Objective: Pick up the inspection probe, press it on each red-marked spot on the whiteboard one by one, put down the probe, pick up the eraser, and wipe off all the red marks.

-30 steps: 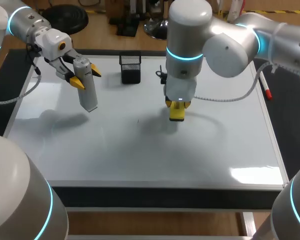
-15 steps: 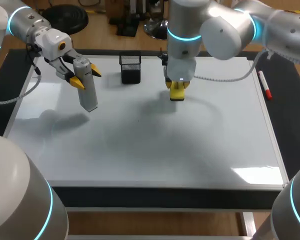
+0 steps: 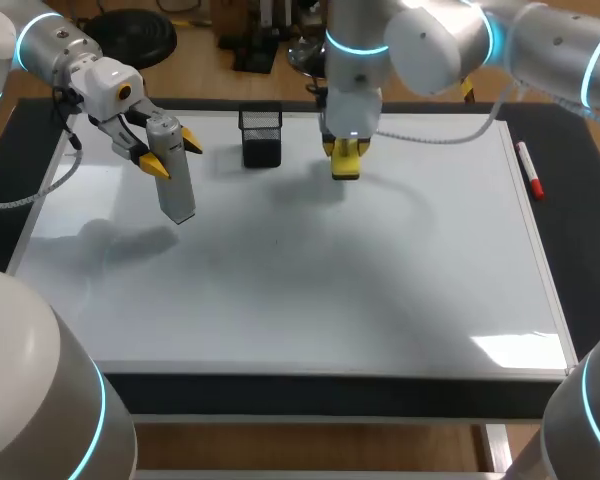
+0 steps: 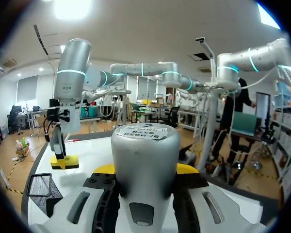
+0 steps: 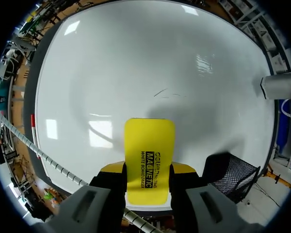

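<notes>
Our arms (image 3: 430,50) are glossy silver-white with glowing cyan rings; left tool (image 3: 173,155) and right tool (image 3: 346,150) sport yellow tips.

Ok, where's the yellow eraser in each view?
Head: eraser right of the mesh basket, in the right gripper.
Left wrist: eraser ahead of the probe, past the basket.
Right wrist: eraser in that gripper, basket beside it.
Shared landmark: the basket.
</notes>
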`<state>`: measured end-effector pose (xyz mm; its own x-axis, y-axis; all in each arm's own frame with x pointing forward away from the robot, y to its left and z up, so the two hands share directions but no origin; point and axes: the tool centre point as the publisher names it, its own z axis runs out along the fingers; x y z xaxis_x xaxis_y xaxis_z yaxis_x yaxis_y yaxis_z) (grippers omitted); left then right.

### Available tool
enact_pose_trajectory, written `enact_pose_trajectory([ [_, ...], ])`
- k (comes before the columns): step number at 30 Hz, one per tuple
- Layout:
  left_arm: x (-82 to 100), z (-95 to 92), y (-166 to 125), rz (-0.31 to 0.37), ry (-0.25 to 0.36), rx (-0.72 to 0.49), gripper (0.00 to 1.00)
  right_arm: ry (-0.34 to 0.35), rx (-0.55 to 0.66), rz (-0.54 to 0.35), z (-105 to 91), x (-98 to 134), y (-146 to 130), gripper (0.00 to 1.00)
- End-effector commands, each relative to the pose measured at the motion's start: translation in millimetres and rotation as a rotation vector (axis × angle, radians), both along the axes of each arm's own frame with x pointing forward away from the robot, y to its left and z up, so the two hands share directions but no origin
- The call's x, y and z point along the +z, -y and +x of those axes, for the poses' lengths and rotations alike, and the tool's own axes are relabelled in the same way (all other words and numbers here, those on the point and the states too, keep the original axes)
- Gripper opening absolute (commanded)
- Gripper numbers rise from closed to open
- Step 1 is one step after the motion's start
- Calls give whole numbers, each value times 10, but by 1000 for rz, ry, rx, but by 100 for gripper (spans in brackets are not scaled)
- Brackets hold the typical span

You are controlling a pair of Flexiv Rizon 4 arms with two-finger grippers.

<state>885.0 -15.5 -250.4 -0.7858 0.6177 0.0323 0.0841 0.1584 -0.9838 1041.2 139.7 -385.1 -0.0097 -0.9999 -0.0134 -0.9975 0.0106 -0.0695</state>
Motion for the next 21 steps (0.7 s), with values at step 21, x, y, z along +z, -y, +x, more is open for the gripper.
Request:
enact_pose_trajectory([
  [21,7,4,-3,0,1,-2,0,-13,22,-11,388,-278,-214,0],
])
